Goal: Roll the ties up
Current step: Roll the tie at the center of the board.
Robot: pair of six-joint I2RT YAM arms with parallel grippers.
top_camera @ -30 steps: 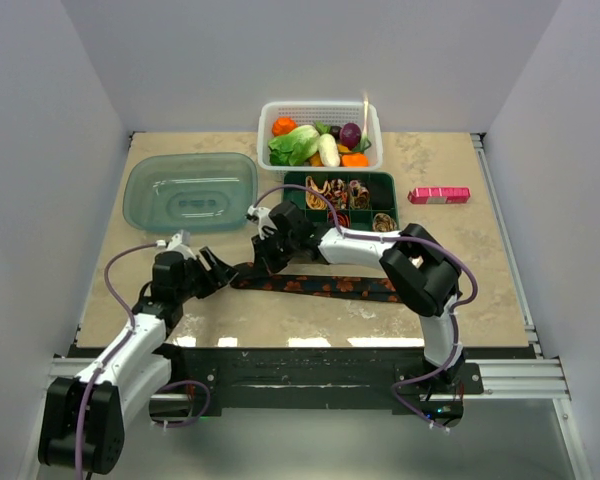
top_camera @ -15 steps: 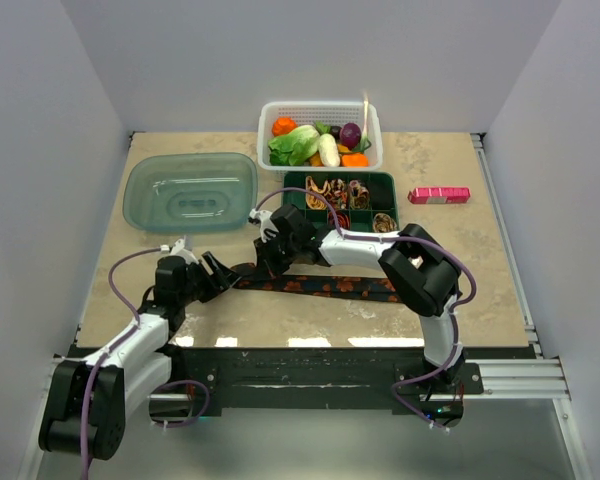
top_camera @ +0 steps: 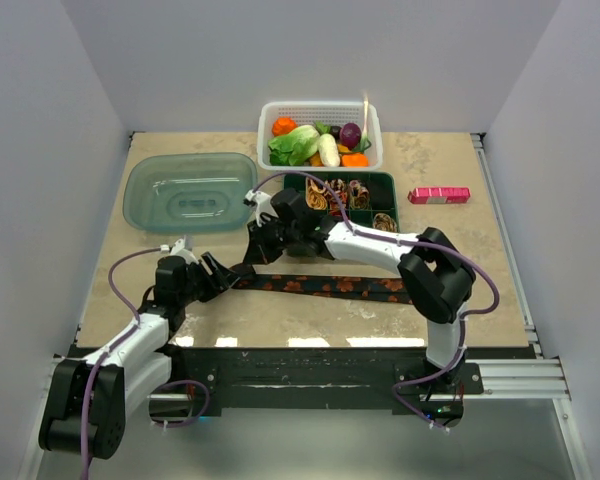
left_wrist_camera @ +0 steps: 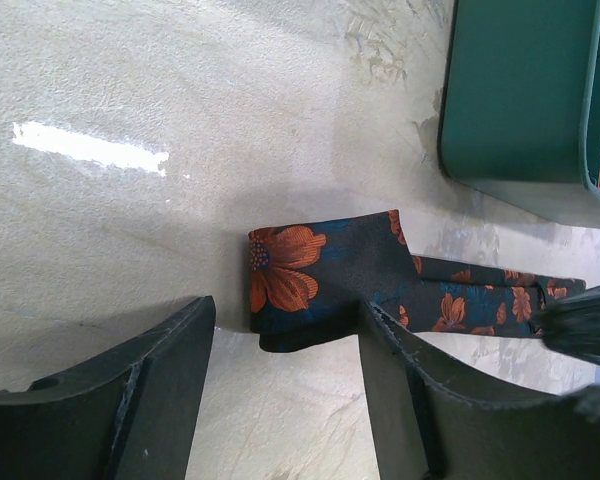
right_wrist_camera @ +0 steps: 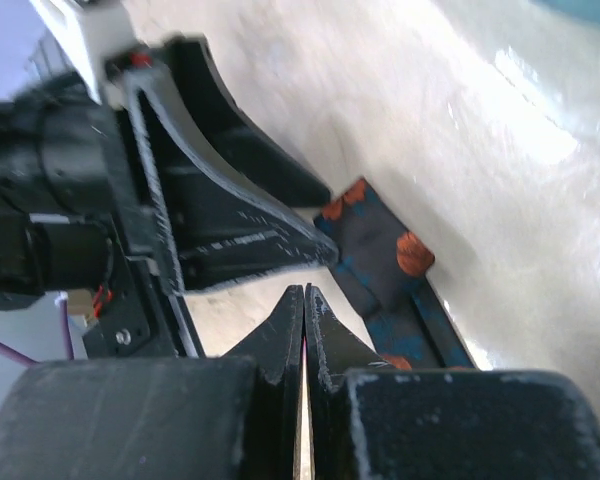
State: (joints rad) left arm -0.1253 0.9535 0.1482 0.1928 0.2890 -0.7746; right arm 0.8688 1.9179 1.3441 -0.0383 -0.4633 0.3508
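Black orange-flowered tie [left_wrist_camera: 320, 270]: folded end between spread left fingers [left_wrist_camera: 130, 400], ungripped; right fingers [right_wrist_camera: 278, 345] pressed together, empty.

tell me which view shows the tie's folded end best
Left wrist: the tie's folded end is close and sharp. Right wrist shows it blurred, partly hidden; top external shows only a thin strip.

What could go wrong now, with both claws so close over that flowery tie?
The folded end of the tie lies partly between the open fingers of the left gripper; closing off-centre, they could flatten or push it away instead of rolling it. The shut right gripper hangs right beside those fingers, so the two might bump. The green tray stands near, leaving little room.
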